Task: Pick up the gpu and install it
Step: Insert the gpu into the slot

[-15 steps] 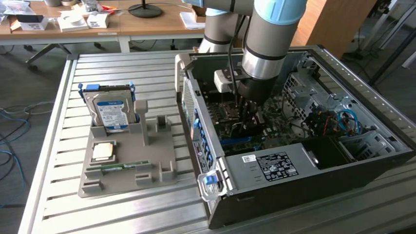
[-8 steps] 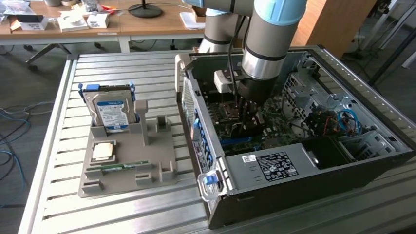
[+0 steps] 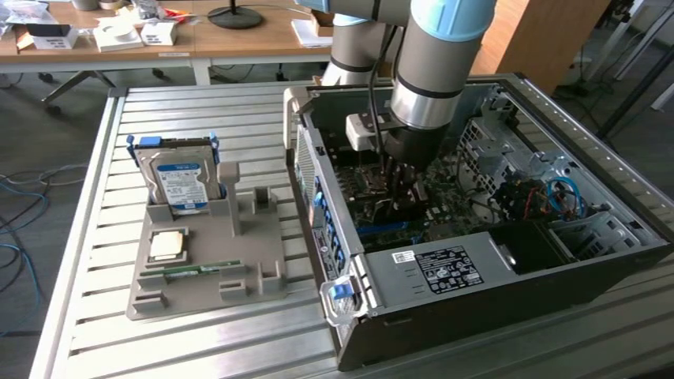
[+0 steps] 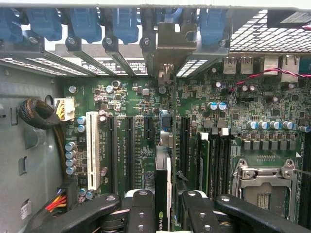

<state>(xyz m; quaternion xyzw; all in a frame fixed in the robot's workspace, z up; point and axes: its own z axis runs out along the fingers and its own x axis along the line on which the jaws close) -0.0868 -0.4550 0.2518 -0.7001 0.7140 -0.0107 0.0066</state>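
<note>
Inside the open computer case [image 3: 443, 339], which lies on its side on the slatted tabletop [image 3: 189, 339], the claw [image 3: 406, 178] is clenched on the gpu [image 3: 406, 201]. In the wrist view the claw [image 4: 164, 196] holds the gpu [image 4: 163, 184] edge-on, one black finger on each face, standing upright over the motherboard [image 4: 131, 97] and running in line with the long black expansion slots [image 4: 131, 150]. Whether its lower edge is fully seated cannot be told. Clearance is tight: parallel slots lie just beside the card on both faces, with the white slot [image 4: 92, 150] further out on one side and the processor socket [image 4: 262, 182] on the other. At the rear wall a metal bracket [image 4: 170, 43] stands in line with the card, between the blue latches [image 4: 126, 24]. The card edge carries a logo with lettering (it appears to read NVIDIA) [image 4: 159, 221]. The power supply [image 3: 390, 288] bears a black-and-white label [image 3: 447, 268], too small to read. On the exterior view's left, well apart from the case, a grey holder [image 3: 211, 292] carries the blue-labelled hard drive [image 3: 181, 181] upright and a memory stick [image 3: 195, 271] standing on its long edge.
</note>
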